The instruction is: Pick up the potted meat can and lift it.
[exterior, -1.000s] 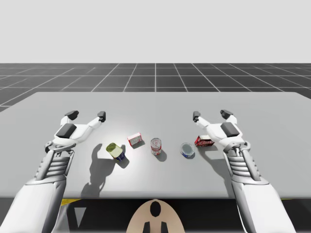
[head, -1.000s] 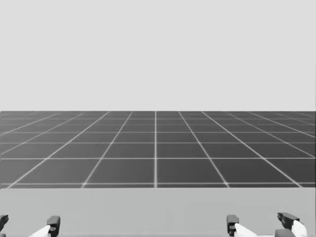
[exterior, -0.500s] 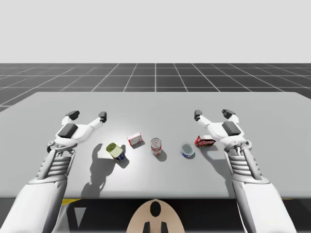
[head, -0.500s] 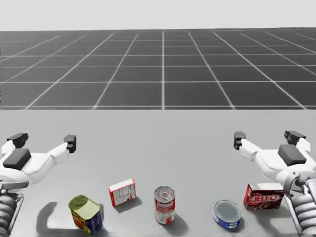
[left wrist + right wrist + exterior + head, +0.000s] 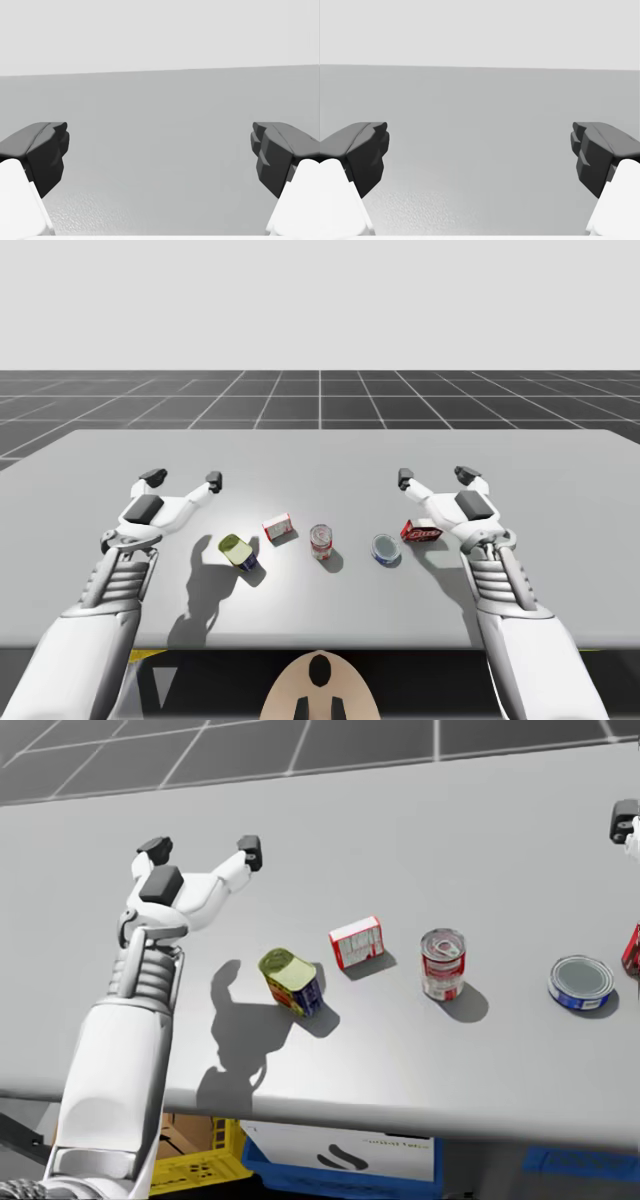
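Observation:
The potted meat can [image 5: 237,552] [image 5: 291,982], blue with a yellow-green top, lies tilted on the grey table [image 5: 320,455] at the front left. My left gripper [image 5: 182,478] [image 5: 202,850] [image 5: 160,155] hovers open behind and to the left of it, apart from it, with only bare table between its fingers. My right gripper [image 5: 434,476] [image 5: 480,155] stands open over the right side, behind a red box [image 5: 421,532], holding nothing.
To the right of the can stand, in a row, a small white and red box [image 5: 278,527] [image 5: 357,942], an upright red and white can [image 5: 321,540] [image 5: 443,963] and a flat blue can [image 5: 386,548] [image 5: 581,982]. A yellow crate [image 5: 195,1168] and a blue bin [image 5: 340,1160] sit under the table's front edge.
My head has turned down and to the left, bringing the table, the cans and my left arm into view. Both arms have barely moved and both grippers stay open.

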You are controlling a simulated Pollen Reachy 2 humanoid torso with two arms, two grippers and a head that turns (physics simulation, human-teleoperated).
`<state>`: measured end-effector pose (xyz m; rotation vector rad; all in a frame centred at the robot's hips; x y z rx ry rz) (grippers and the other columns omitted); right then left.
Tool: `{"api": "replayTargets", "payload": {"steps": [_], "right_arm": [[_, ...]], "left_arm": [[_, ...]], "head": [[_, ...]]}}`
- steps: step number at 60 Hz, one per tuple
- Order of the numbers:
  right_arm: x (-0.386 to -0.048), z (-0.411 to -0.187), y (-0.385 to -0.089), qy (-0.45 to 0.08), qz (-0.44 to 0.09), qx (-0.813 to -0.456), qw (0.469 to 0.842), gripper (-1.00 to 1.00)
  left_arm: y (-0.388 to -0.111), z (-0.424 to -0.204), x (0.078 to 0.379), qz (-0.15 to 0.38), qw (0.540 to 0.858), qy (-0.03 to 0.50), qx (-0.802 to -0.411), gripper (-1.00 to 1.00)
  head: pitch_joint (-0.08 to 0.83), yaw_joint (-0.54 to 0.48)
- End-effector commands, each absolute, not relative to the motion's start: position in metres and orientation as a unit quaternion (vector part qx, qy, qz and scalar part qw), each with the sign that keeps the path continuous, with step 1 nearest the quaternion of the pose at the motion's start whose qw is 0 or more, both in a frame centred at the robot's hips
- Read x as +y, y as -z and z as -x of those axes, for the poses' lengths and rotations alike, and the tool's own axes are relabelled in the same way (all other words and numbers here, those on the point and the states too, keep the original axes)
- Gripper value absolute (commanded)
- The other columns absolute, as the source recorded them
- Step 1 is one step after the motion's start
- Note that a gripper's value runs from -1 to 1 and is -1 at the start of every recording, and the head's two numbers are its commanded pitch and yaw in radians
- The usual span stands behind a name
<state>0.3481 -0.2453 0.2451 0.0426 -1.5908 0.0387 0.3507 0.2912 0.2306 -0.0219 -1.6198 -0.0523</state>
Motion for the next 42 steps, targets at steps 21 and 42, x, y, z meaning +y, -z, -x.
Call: {"api": "replayTargets", "payload": {"steps": [21,42], "right_arm": [[-0.243,-0.349,-0.242,-0.018,-0.02,-0.71,0.704,-1.0],[-0.241,-0.348,-0.241,-0.017,-0.02,-0.708,0.706,-1.0]], "left_arm": [[-0.246,-0.336,0.288,0.012,0.704,0.053,-0.708,-1.0],[-0.256,-0.253,0.289,0.092,0.76,0.164,-0.622,-1.0]], "head": [[0.714,0.31],[0.705,0.35]]}}
